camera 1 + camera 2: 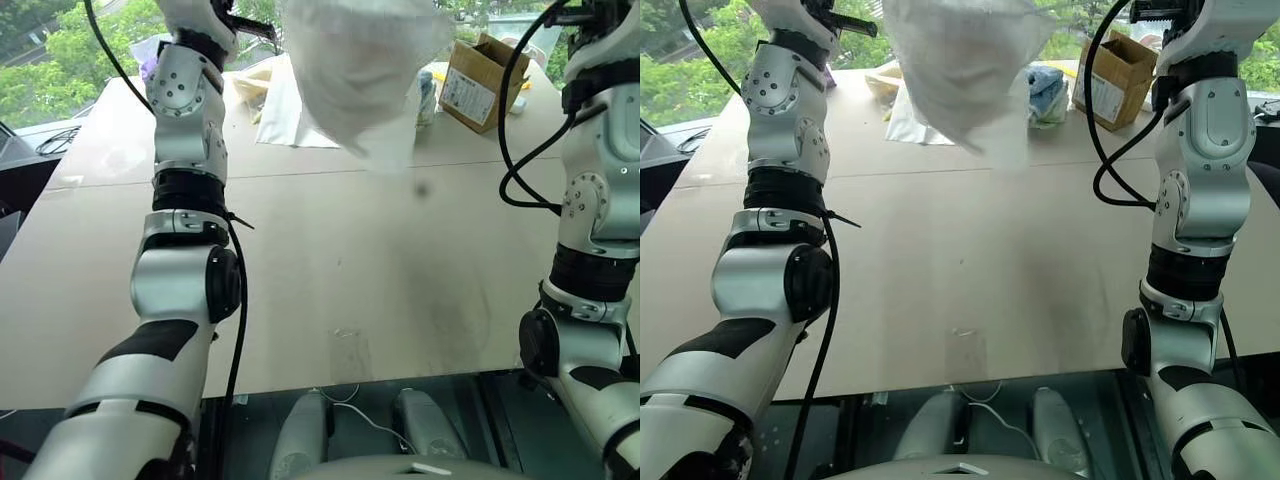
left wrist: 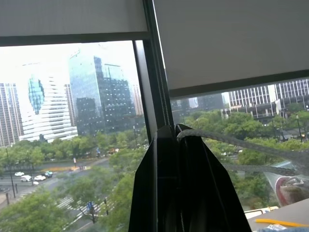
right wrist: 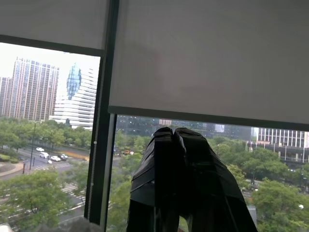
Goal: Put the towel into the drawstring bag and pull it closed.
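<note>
The drawstring bag [image 1: 350,70], thin translucent white fabric, hangs in the air above the far half of the table, between my two raised arms. It bulges, and its lower corner droops down. The towel is partly hidden. In the left wrist view my left gripper [image 2: 175,128] is shut, and a white cord [image 2: 231,141] of the bag runs off from its fingertips. In the right wrist view my right gripper [image 3: 173,130] is shut, pointing up toward the window; I see nothing between its fingers.
The pale brown table [image 1: 350,290] stretches below the bag. At its far edge lie flat white sheets [image 1: 285,115], a cardboard box [image 1: 480,85] and stacked blue and pale towels [image 1: 1045,92]. A window with trees and buildings lies beyond.
</note>
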`<action>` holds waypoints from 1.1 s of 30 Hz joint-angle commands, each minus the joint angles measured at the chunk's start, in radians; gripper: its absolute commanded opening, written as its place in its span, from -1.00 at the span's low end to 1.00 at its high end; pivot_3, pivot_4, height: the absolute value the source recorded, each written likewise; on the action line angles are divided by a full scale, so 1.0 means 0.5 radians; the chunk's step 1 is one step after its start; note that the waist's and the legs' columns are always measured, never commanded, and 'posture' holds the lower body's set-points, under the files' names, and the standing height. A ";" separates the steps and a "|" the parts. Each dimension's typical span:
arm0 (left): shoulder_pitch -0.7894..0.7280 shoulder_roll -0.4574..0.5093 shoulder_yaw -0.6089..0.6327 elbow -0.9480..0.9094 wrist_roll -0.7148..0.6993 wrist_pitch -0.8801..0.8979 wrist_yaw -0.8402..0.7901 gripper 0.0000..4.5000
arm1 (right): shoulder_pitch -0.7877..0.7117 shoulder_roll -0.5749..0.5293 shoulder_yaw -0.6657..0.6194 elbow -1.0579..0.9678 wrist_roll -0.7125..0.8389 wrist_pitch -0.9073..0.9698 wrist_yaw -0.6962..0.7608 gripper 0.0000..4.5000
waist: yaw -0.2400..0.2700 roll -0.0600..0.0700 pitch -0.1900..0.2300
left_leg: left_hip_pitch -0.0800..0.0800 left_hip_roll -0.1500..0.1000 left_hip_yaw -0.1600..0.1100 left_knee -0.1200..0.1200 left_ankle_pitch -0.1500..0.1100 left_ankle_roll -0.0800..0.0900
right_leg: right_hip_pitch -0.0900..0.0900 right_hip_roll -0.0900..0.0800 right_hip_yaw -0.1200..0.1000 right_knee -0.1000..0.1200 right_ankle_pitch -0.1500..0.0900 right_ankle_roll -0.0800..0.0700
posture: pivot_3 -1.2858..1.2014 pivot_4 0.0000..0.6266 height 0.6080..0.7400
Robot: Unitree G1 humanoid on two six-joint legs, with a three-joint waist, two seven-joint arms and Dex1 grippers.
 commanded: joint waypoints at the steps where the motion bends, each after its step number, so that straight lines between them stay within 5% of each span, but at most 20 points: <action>1: 0.092 -0.007 -0.003 -0.102 -0.026 -0.027 -0.063 -0.98 | -0.040 -0.006 -0.011 -0.107 0.055 -0.006 0.017 -1.00 | -0.001 0.000 0.000 | 0.000 0.000 0.001 0.000 0.000 0.000 | 0.000 0.000 0.001 0.000 0.000 0.000 | 0.03 -0.52 1.00; 7: 0.296 -0.040 -0.124 -0.105 0.096 0.062 -0.107 -0.98 | 0.170 0.011 0.150 -0.113 0.046 0.029 0.128 -1.00 | -0.003 -0.001 -0.002 | -0.002 0.003 -0.002 0.001 0.000 0.000 | -0.002 0.000 -0.003 0.001 0.000 0.000 | 0.03 -0.52 1.00; 10: 0.249 -0.011 -0.015 -0.278 0.003 0.028 -0.033 -0.98 | -0.016 -0.039 -0.058 -0.067 0.121 -0.010 0.028 -1.00 | -0.005 0.000 0.006 | -0.003 0.000 0.000 0.001 0.000 0.000 | -0.003 0.000 0.001 0.001 0.000 0.000 | 0.03 -0.52 1.00; 15: 0.422 0.006 -0.097 -0.272 0.115 0.058 0.010 -0.98 | 0.238 -0.081 0.075 -0.034 0.072 0.024 0.158 -1.00 | -0.002 -0.007 -0.001 | -0.022 0.003 -0.010 0.015 0.002 0.000 | -0.013 0.000 -0.015 0.005 0.000 0.000 | 0.03 -0.52 1.00; 22: 0.423 0.223 0.113 -0.131 0.209 0.103 0.638 -0.98 | 0.329 -0.187 -0.304 0.096 0.031 0.067 -0.157 -1.00 | 0.000 -0.003 0.003 | -0.029 0.003 -0.011 0.019 0.002 0.000 | -0.021 -0.001 -0.012 0.010 0.000 0.000 | 0.03 -0.52 1.00; 33: 0.431 0.490 0.152 0.192 0.299 0.038 1.033 -0.98 | 0.517 -0.210 -0.577 0.251 0.060 0.137 -0.466 -1.00 | -0.006 -0.003 0.003 | -0.028 -0.007 -0.014 0.023 0.002 0.000 | -0.018 -0.003 -0.014 0.015 0.000 0.000 | 0.03 -0.52 1.00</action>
